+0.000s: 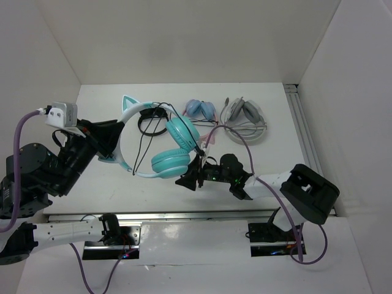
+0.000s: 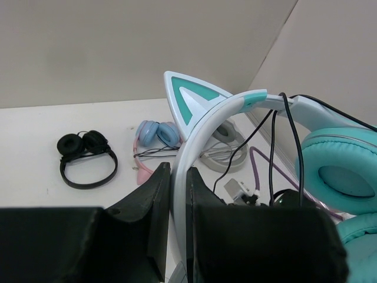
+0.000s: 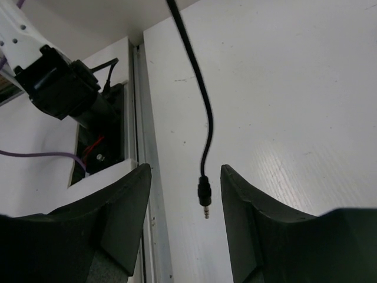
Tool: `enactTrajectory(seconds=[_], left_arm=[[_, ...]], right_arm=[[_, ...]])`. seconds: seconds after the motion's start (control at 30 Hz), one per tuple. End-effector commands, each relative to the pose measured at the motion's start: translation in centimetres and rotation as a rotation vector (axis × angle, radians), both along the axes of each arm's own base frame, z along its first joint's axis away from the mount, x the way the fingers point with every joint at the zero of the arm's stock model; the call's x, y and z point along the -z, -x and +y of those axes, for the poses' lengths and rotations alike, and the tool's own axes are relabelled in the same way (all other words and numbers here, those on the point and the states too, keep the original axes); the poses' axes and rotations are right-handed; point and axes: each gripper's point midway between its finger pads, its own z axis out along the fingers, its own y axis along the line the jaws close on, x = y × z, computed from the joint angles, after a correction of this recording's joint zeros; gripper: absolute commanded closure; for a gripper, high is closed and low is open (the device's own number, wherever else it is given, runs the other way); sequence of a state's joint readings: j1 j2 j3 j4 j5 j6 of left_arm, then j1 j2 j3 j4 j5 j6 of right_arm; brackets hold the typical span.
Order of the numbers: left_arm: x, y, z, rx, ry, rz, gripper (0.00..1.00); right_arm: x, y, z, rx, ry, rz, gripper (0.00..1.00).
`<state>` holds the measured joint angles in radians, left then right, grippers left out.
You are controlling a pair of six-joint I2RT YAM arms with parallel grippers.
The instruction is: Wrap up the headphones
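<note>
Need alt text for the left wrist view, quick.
The left gripper clamps the teal cat-ear headphones by their white headband, a thin black cable draped over the band. Behind lie a small black pair and a blue pair.

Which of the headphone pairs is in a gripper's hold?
The teal cat-ear headphones: the left gripper clamps their white headband. The black pair, light-blue pair and grey pair lie apart, untouched.

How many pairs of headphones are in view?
4. The teal pair is gripped by its band in the left pincer; the small black pair lies behind it; the light-blue pair and the grey pair sit farther right at the back. None seem hidden.
</note>
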<state>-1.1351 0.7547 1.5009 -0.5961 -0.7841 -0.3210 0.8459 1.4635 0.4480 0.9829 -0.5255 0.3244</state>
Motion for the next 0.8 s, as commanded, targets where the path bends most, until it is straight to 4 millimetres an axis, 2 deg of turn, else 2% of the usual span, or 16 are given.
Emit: enactTrajectory(seconds=[0.0,0.07,0.1,0.17,0.2,0.23,0.27,0.3,0.4,0.43,0.5,0.6,0.63,0.7,0.73,0.77], left_arm=[[-4.8,0.7,0.5,0.029,0.230,-0.067,1.00],[-4.6,0.6,0.1,0.029,0.222,-0.063,1.00],[-4.4,0.6,0.1,0.028,0.214,-0.059,1.00],[-4.4,0.6,0.1,0.028,0.214,-0.059,1.00],[-4.4,0.6,0.1,0.028,0.214,-0.059,1.00],[-4.6,0.7,0.5,0.029,0.223,-0.063,1.00],[-4.6,0.7,0.5,0.029,0.223,-0.063,1.00],[-4.6,0.7,0.5,0.029,0.223,-0.063,1.00],[-4.7,0.9,0.8,0.029,0.231,-0.067,1.00],[-4.4,0.8,0.6,0.029,0.223,-0.063,1.00],[-4.1,0.7,0.6,0.019,0.216,-0.058,1.00],[-3.6,0.3,0.8,-0.011,0.208,-0.050,1.00],[-3.6,0.2,1.0,-0.020,0.209,-0.049,1.00],[-3.0,-0.4,2.0,-0.099,0.205,-0.035,1.00],[-2.6,-0.5,1.8,-0.100,0.195,-0.031,1.00],[-2.2,-1.0,2.2,-0.155,0.192,-0.022,1.00]], right_arm=[[0.1,-2.0,1.0,0.086,0.010,-0.058,0.42],[0.6,-2.3,1.0,0.096,0.018,-0.053,0.49],[0.3,-2.3,1.1,0.097,0.006,-0.062,0.58],[0.8,-2.3,1.1,0.097,0.015,-0.055,0.58],[0.8,-2.3,1.1,0.097,0.015,-0.055,0.62],[0.4,-2.5,1.3,0.097,0.008,-0.060,0.69],[0.4,-2.5,1.3,0.097,0.008,-0.060,0.92],[0.4,-2.5,1.3,0.097,0.008,-0.060,0.97],[-0.7,-2.4,1.3,0.098,-0.019,-0.068,0.99],[-0.2,-2.4,1.0,0.107,-0.010,-0.062,1.00],[-1.2,-2.3,1.0,0.107,-0.030,-0.077,1.00],[-1.0,-2.2,0.6,0.116,-0.026,-0.074,1.00],[-2.2,-2.1,0.5,0.117,-0.054,-0.095,1.00],[-2.0,-1.0,0.7,0.127,-0.033,-0.088,1.00],[-2.2,-0.9,0.6,0.127,-0.030,-0.086,1.00],[-2.2,0.1,1.1,0.121,-0.019,-0.102,1.00]])
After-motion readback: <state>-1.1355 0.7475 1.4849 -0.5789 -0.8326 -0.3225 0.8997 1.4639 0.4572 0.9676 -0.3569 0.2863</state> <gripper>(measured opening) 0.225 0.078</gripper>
